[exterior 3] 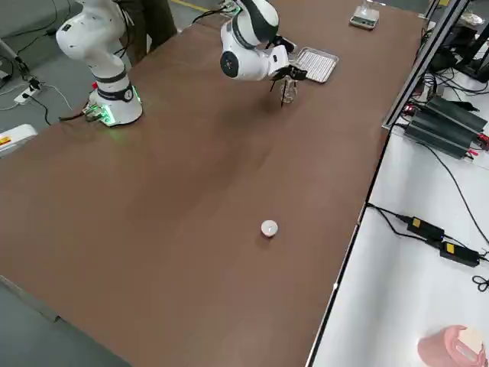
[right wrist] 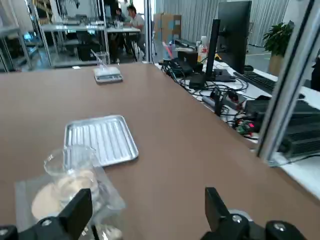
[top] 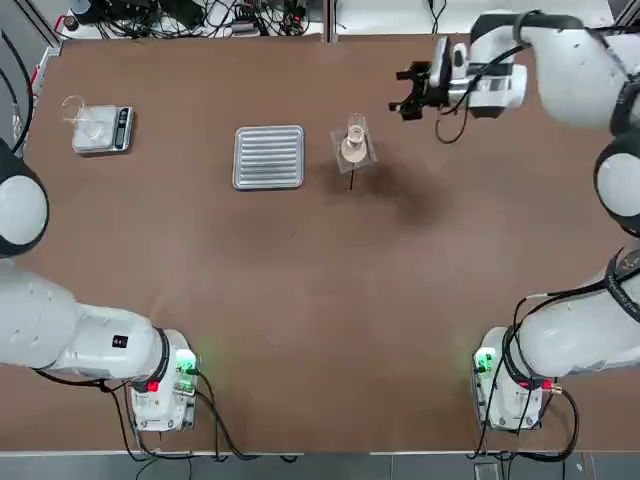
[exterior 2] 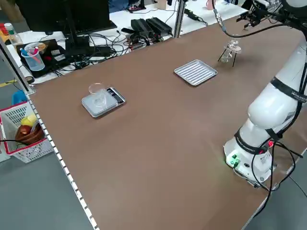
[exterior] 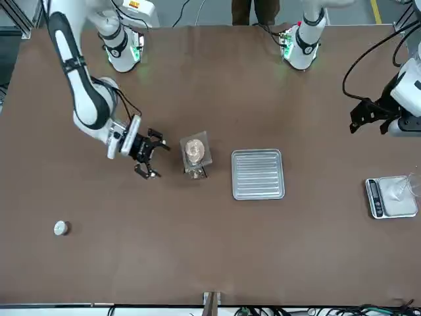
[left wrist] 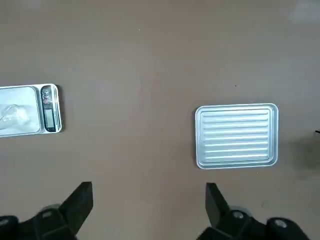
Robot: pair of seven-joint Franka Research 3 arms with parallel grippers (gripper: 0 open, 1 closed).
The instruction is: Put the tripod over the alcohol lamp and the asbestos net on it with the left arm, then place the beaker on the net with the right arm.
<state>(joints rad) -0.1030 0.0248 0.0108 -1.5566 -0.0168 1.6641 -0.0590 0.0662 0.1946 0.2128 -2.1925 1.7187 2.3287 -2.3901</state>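
The beaker (right wrist: 70, 165) already sits on the asbestos net (top: 354, 148); the right tool (top: 412, 91), wide and empty just right of it, should retreat level, avoiding the tripod (top: 352, 172).

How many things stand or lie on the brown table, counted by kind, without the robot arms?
Clear glassware: 3, the beaker, the alcohol lamp, a dish
Metal: 4, the tripod, the asbestos net, a ribbed tray, a scale
White cap: 1
Total: 8
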